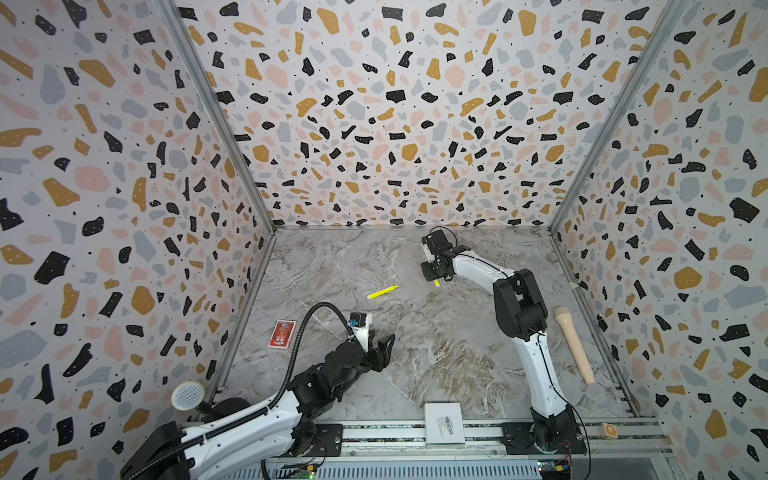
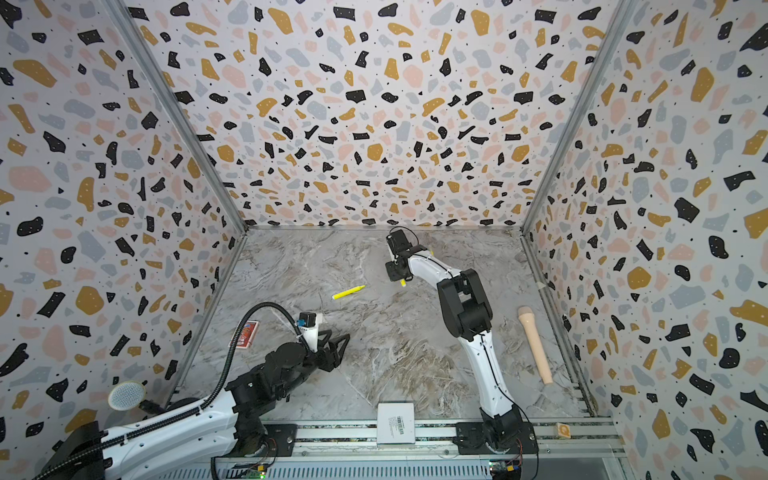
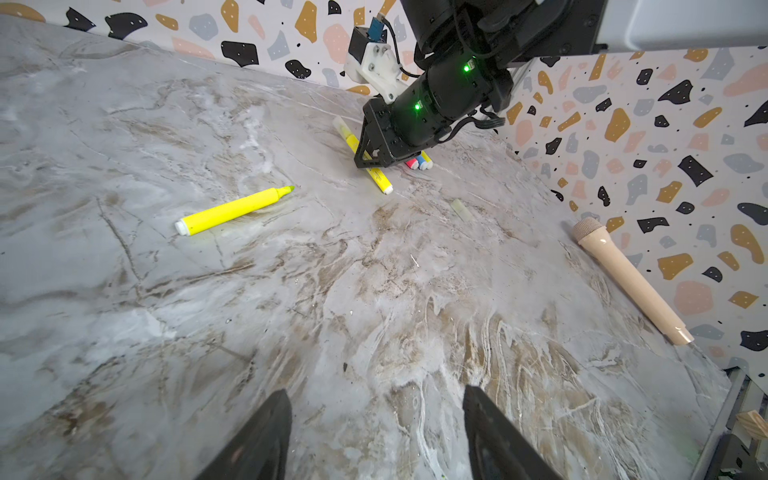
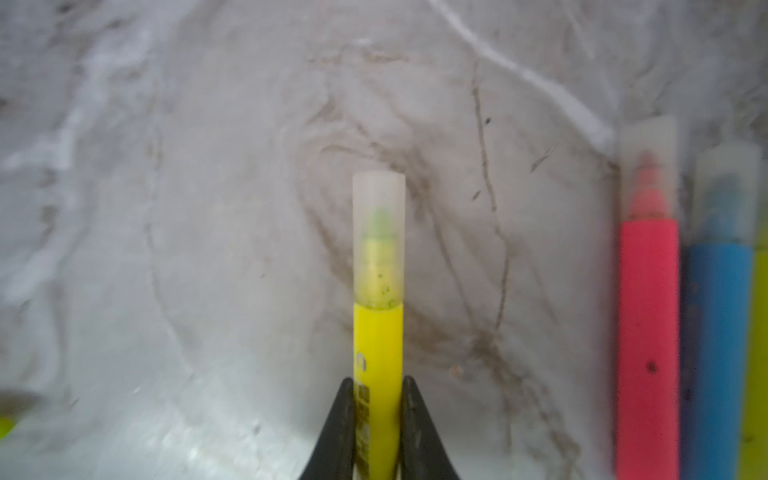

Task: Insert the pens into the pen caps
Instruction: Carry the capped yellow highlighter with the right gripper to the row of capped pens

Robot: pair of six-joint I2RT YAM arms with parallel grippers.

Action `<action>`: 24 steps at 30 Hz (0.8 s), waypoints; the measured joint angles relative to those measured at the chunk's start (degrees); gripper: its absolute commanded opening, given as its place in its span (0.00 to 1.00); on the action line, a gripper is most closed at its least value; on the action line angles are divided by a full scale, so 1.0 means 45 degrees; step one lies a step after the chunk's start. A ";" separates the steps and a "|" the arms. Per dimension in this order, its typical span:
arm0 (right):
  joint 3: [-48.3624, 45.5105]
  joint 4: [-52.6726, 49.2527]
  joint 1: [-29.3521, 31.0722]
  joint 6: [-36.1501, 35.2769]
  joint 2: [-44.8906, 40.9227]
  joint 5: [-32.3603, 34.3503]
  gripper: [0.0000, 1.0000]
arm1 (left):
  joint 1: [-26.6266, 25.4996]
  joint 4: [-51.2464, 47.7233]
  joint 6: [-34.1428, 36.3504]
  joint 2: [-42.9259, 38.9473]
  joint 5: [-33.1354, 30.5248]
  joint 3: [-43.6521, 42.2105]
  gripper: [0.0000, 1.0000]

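The left jaws hang spread and empty over the near-left worktop [image 1: 436, 365]. At mid-worktop lies an uncapped yellow pen [image 1: 382, 292], with a loose clear cap [image 3: 461, 209] to its right. Farther right, the right jaws pinch a capped yellow pen [image 4: 378, 340] beside the capped pink pen [image 4: 647, 332] and blue pen [image 4: 717, 353]. It likely needs setting down, then the bare pen needs fetching.

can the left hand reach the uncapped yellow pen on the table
Probably yes: the left hand is open and empty, and the uncapped yellow pen lies alone, only bare table between them.
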 measured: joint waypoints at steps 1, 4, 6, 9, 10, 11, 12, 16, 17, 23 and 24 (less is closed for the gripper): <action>0.0515 -0.0189 -0.0063 -0.0097 0.0311 0.0175 0.02 | 0.0000 -0.0053 0.0000 -0.0049 -0.0019 0.0000 0.66; 0.1729 -0.0656 -0.0180 -0.0423 0.1020 0.0525 0.03 | 0.0000 -0.0282 0.0000 -0.0204 -0.0112 0.0000 0.66; 0.2375 -0.0967 -0.0199 -0.0568 0.1384 0.0714 0.03 | 0.0000 -0.0432 0.0000 -0.0311 -0.0160 0.0000 0.66; 0.3002 -0.1200 -0.0248 -0.0685 0.1744 0.1015 0.04 | 0.0000 -0.0627 0.0000 -0.0466 -0.0204 0.0000 0.66; 0.3070 -0.1224 -0.0262 -0.0709 0.1778 0.1151 0.05 | 0.0000 -0.0680 0.0000 -0.0510 -0.0209 0.0000 0.66; 0.3089 -0.1253 -0.0262 -0.0724 0.1797 0.1307 0.05 | 0.0000 -0.0719 0.0000 -0.0549 -0.0209 0.0000 0.66; 0.3089 -0.1268 -0.0257 -0.0748 0.1797 0.1443 0.06 | 0.0000 -0.0738 0.0000 -0.0568 -0.0209 0.0000 0.66; 0.3079 -0.1365 -0.0311 -0.0767 0.1797 0.1957 0.08 | 0.0000 -0.0806 0.0000 -0.0597 -0.0209 0.0005 0.66; 0.3075 -0.1370 -0.0340 -0.0767 0.1797 0.2074 0.09 | 0.0000 -0.0826 0.0000 -0.0593 -0.0209 0.0005 0.66; 0.2987 -0.1370 -0.0573 -0.0801 0.1792 0.2667 0.21 | 0.0000 -0.0903 0.0000 -0.0481 -0.0204 0.0165 0.66; 0.2973 -0.1370 -0.0597 -0.0801 0.1778 0.2730 0.23 | 0.0000 -0.0899 0.0005 -0.0452 -0.0204 0.0209 0.66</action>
